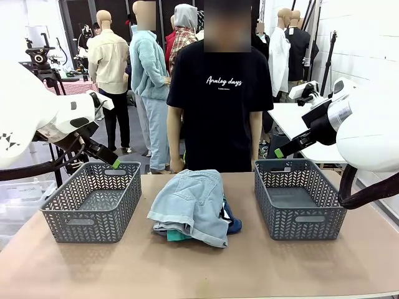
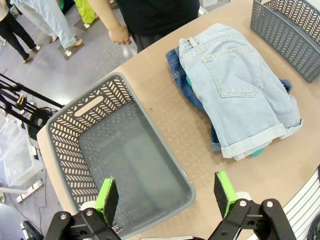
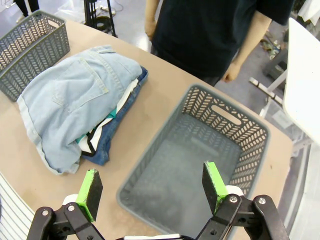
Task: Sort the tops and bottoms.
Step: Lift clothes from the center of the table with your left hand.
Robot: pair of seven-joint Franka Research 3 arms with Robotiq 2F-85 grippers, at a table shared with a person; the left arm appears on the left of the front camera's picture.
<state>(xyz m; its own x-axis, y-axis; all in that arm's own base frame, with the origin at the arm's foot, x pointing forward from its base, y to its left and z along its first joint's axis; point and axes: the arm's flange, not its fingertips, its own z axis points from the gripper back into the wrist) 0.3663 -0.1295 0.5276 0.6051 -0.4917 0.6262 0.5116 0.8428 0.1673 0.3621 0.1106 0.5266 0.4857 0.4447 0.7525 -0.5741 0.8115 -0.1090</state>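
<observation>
A folded pile of clothes lies mid-table. On top are faded light denim shorts (image 1: 190, 202) (image 2: 240, 85) (image 3: 75, 105). Under them are white shorts with black trim (image 3: 102, 135) and darker blue denim shorts (image 1: 232, 223) (image 2: 176, 70) (image 3: 102, 150). A teal-green top (image 1: 177, 236) (image 2: 257, 151) peeks out at the bottom. My left gripper (image 1: 115, 163) (image 2: 165, 192) hangs open above the left basket (image 1: 93, 224) (image 2: 70, 135). My right gripper (image 1: 278, 152) (image 3: 152, 187) hangs open above the right basket (image 1: 299, 221) (image 3: 235, 120). Both baskets hold nothing.
A person in a black T-shirt (image 1: 218, 93) stands at the table's far edge behind the pile, arms down. Bare tabletop (image 1: 199, 268) lies in front of the pile and baskets. A white table (image 1: 293, 121) stands behind at the right.
</observation>
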